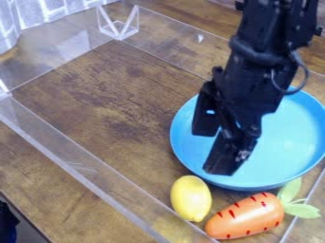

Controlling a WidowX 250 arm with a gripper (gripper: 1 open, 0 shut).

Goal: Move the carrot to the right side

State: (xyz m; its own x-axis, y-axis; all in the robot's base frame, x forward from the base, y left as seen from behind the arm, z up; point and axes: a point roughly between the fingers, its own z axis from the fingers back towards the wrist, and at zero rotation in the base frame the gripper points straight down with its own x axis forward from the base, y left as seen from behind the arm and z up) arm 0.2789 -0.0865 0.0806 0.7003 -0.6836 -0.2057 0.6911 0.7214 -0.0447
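Note:
The carrot (244,216) is a glossy orange toy with pale green leaves (298,208); it lies at the bottom right of the wooden table, just below the blue plate (287,144). My black gripper (218,140) hangs over the left part of the plate, pointing steeply down with its two fingers apart and nothing between them. Its longer finger (229,150) ends above and a little left of the carrot, clearly apart from it.
A yellow lemon toy (191,197) sits just left of the carrot. Clear acrylic walls (76,159) fence the wooden table along the front left and back. A small clear stand (118,21) is at the top left.

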